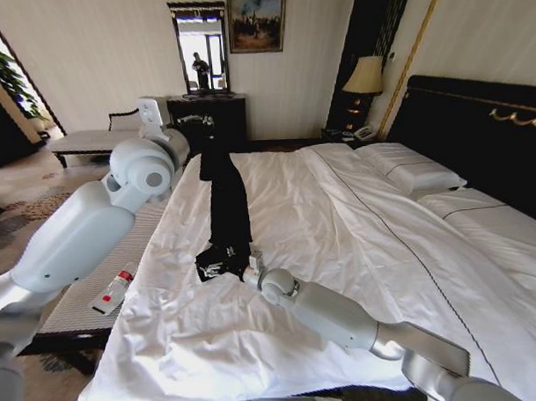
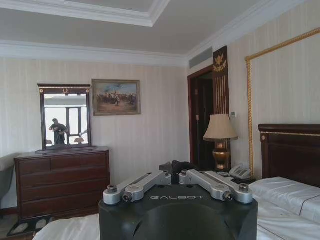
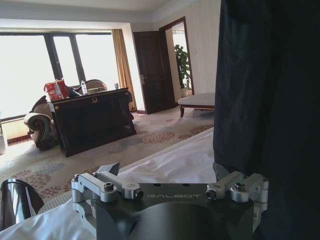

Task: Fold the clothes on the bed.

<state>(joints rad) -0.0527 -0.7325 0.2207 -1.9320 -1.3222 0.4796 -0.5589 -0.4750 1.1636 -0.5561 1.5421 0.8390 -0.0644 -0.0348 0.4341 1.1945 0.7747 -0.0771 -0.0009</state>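
The clothes (image 1: 229,206), a black T-shirt, hang as one long narrow strip over the left part of the bed (image 1: 357,233). My left gripper (image 1: 206,150) is raised above the bed's far left side and holds the strip's upper end. In the left wrist view that gripper (image 2: 173,172) is shut, with a lump of the black cloth (image 2: 176,165) between its tips. My right gripper (image 1: 224,265) lies low on the white sheet at the strip's bunched lower end. In the right wrist view it (image 3: 165,172) is open, and the black cloth (image 3: 270,100) hangs like a curtain beside one finger (image 3: 221,171).
A grey bench (image 1: 87,304) with a white bottle (image 1: 113,292) on it runs along the bed's left side. Behind stand a dark dresser (image 1: 221,118) with a mirror, a pale chaise (image 1: 85,141) and a lamp (image 1: 365,76). Pillows (image 1: 412,171) and a dark headboard (image 1: 486,140) are at the right.
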